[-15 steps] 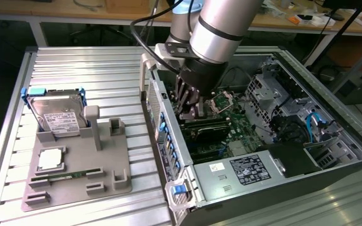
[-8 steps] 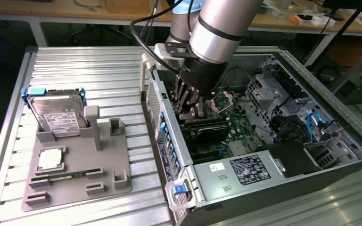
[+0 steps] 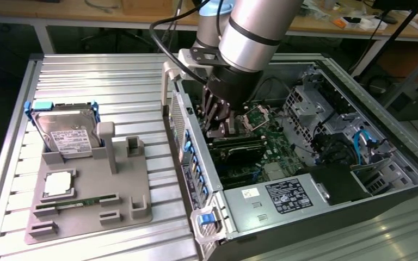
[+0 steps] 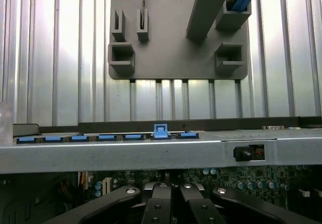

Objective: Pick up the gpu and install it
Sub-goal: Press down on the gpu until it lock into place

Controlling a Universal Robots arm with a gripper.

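Gripper (image 3: 217, 123) closed tight, seemingly empty, just above the motherboard (image 3: 271, 142). Risk of jamming or bent contacts if lowered tilted or misaligned; risk of slipping from so narrow a pinch.

You have a ribbed silver aluminium table top (image 3: 100, 81) under the whole work area; its long grooves catch bright reflected light in pale bands. Behind it, a long light wooden workbench on white metal legs (image 3: 318, 24) runs along the far side, littered with small items. Dark floor (image 3: 6, 38) lies between them. A thin black slanted pole (image 3: 391, 35) stands at the exterior view's right.
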